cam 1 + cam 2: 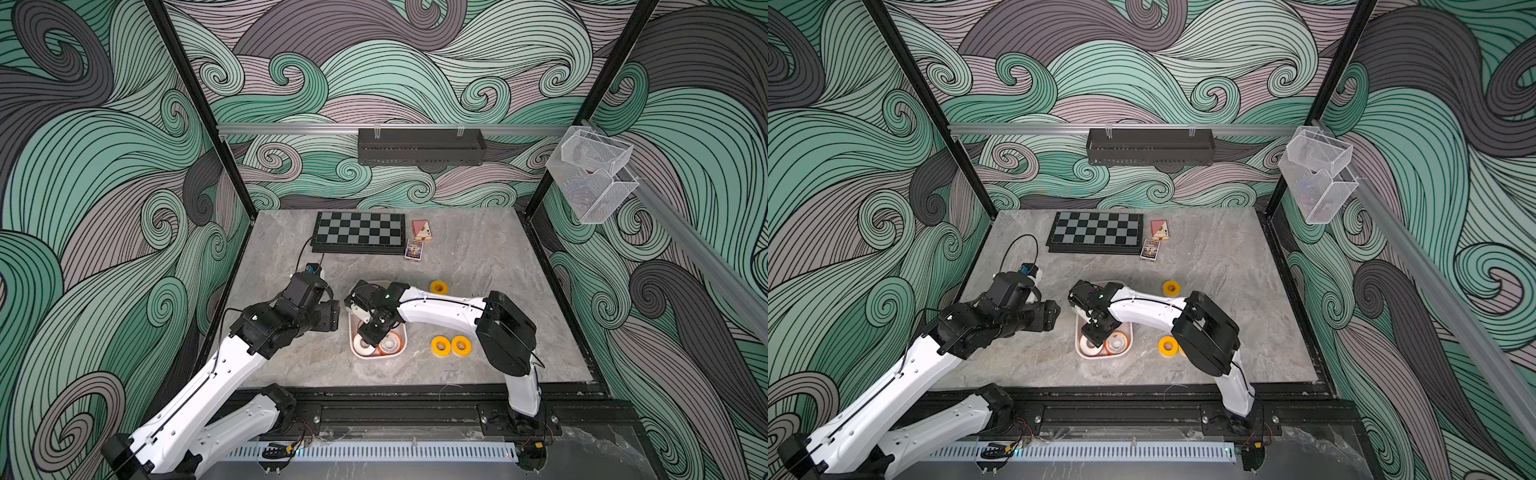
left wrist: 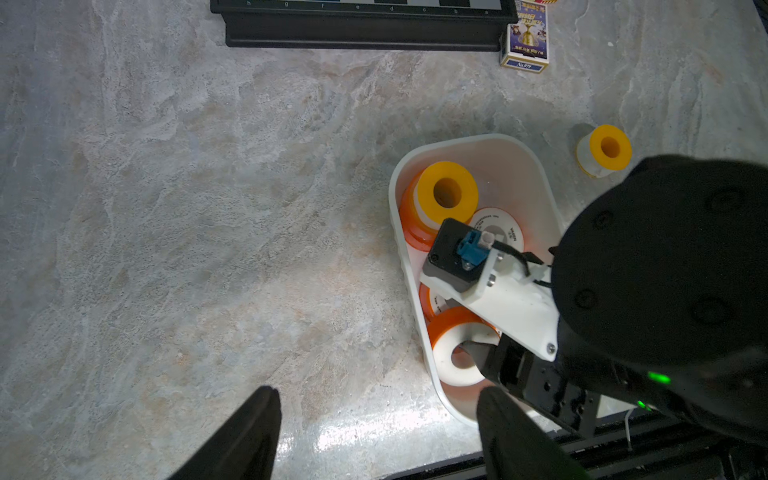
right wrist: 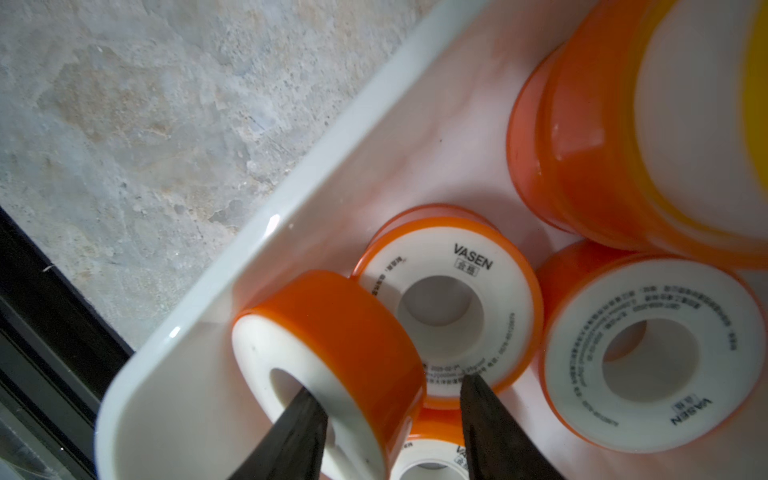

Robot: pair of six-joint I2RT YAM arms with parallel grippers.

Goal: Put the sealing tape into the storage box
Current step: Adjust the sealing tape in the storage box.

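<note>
A: Tally on the sealing tape?

B: Orange spools: 5 seen, all in the storage box (image 3: 266,232). The tilted spool (image 3: 345,328) leans by the box wall. The flat spool (image 3: 503,316) lies printed face up, just behind it. The second flat spool (image 3: 582,361) sits beside that one. The low spool (image 3: 438,422) is half hidden under the tilted one. The end spool (image 3: 582,145) is at the box end nearer the chessboard (image 1: 359,230).

A: Yellow rings?

B: 4. The stacked ring (image 2: 446,193) sits on top of the end spool, so it's in the box. 3 are out on the desk (image 1: 478,257), all right of the box. The near ring (image 1: 441,345) and its twin (image 1: 461,345) lie flat, touching. The lone ring (image 1: 438,286) is nearer the chessboard, apart from the pair.

A: Hands?

B: The right hand (image 3: 384,386) is down in the box. One finger is in the tilted spool's bore, the other outside its wall with a sliver of gap. Partly spread, not pinching.
The left hand (image 2: 376,390) hovers over bare desk left of the box, spread wide, nothing between.

A: Other items?

B: 1 chessboard. 2 card packs, the red pack (image 1: 422,230) and the blue pack (image 1: 414,249), by its right edge. 1 black shelf (image 1: 419,147) on the back rail. 2 mesh baskets, upper basket (image 1: 594,151) and lower basket (image 1: 598,195), on the right rail.
</note>
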